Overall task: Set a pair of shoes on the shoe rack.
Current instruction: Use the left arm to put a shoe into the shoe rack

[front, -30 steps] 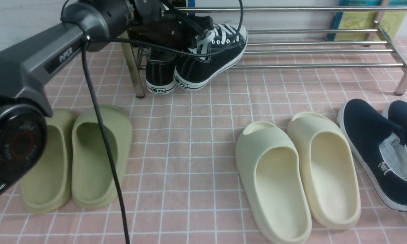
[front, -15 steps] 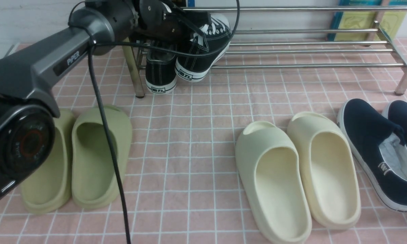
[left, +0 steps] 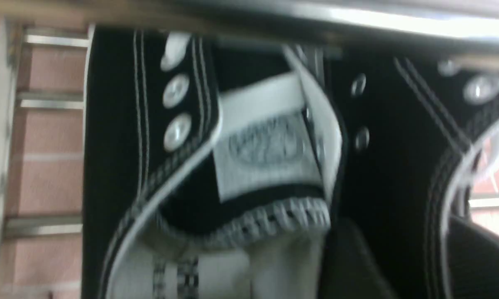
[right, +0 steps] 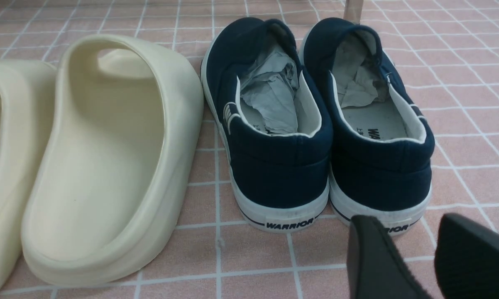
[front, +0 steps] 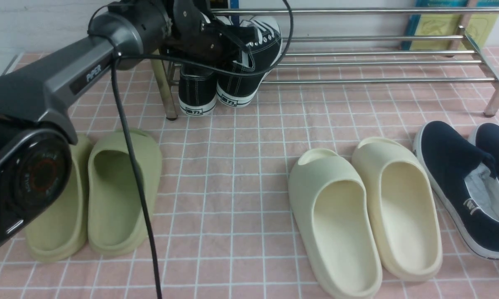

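Surface [front: 241,166]: pink squares with thin white grid lines, carrying all the footwear.
Green slides [front: 108,195]: a foam pair at the left, side by side and touching, open heels toward the front camera.
Cream slides [front: 365,216]: a foam pair right of centre, touching each other, well apart from the green pair.
Navy slip-ons [front: 461,187]: a pair at the far right, just beside the cream slides; white soles, "WARRIOR" on the heels.
Paper stuffing [right: 270,91]: crumpled grey paper inside both slip-ons.
Blue-and-yellow panel [front: 436,25]: far back, at the right.

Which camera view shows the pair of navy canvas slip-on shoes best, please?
The right wrist view: both navy canvas slip-on shoes show close, heels first. The front view crops them; the left wrist view lacks them.
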You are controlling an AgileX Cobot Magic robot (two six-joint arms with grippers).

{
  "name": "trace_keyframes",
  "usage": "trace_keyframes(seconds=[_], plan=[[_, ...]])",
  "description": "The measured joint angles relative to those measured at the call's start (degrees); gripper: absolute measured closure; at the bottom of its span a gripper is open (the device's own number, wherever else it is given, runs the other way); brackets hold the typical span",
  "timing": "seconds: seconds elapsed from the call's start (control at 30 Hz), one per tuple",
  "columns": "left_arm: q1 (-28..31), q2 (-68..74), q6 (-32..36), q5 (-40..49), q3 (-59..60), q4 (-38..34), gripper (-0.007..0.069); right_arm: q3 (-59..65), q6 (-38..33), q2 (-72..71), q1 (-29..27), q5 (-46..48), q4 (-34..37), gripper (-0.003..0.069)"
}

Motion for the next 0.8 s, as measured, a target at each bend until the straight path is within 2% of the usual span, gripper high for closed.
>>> trace_keyframes(seconds=[0.1,0.17,0.3,0.4,0.5,0.63,0.8], plan=[[0.0,-2.2,0.0,3.2,0.0,0.0,0.0169,0.0,0.0,0.0,0.0,0.0,0.1,0.0419],[0.0,-4.1,0.4,5.8,0.0,0.0,0.0148,0.0,0.0,0.0,0.0,0.0,0.1,0.0419],[0.0,-6.9,3.1,12.1,-0.3,0.3,0.0149,0.0,0.0,0.0,0.0,0.0,0.0,0.0419],[0.0,-6.9,4.2,15.9,-0.3,0.5,0.0179,0.0,0.0,0.0,0.0,0.0,0.0,0.0419],[0.0,-5.2,4.3,15.8,-0.3,0.9,0.0215,0.0,0.0,0.0,0.0,0.0,0.0,0.0419],[-0.1,-1.9,4.3,11.0,-0.3,0.9,0.0296,0.0,0.0,0.0,0.0,0.0,0.1,0.0419],[-0.1,-0.1,4.6,6.9,-0.3,-3.3,0.0390,0.0,0.0,0.0,0.0,0.0,0.1,0.0419]])
